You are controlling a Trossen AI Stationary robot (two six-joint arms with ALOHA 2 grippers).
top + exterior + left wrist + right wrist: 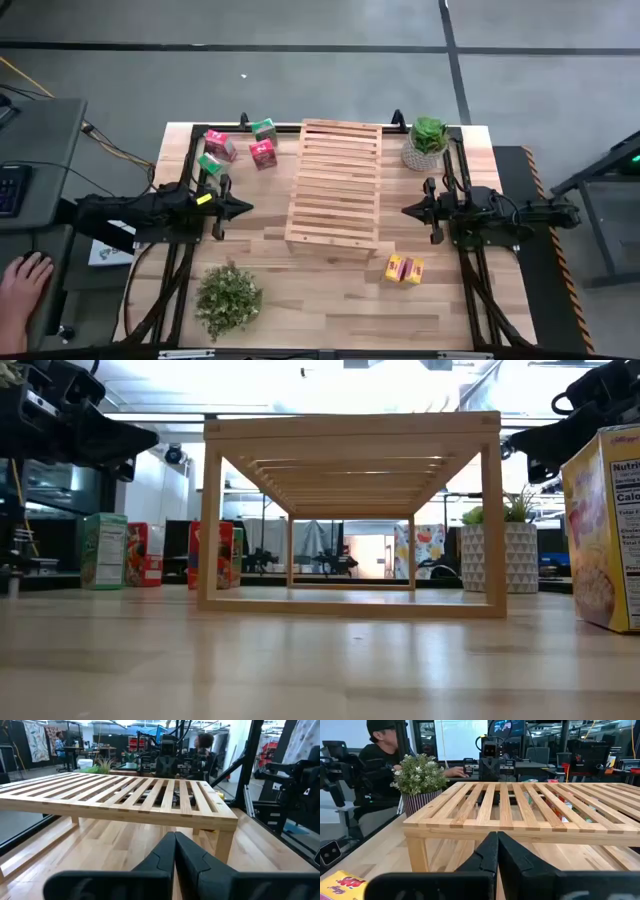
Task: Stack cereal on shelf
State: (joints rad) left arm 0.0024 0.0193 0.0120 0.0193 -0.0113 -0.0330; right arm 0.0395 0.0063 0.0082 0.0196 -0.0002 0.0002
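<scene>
The shelf, a light-wood slatted rack, stands on its legs at the table's middle. Several cereal boxes, pink-red and green, stand on the table at the far left. Two yellow boxes lie side by side near the rack's near right corner. My left gripper hovers left of the rack, shut, pointing level at it. My right gripper hovers right of the rack, shut, facing it. Neither touches anything.
A potted plant in a white pot stands at the far right corner. A leafy green plant sits near the front left. A person's hand rests on a side desk left of the table.
</scene>
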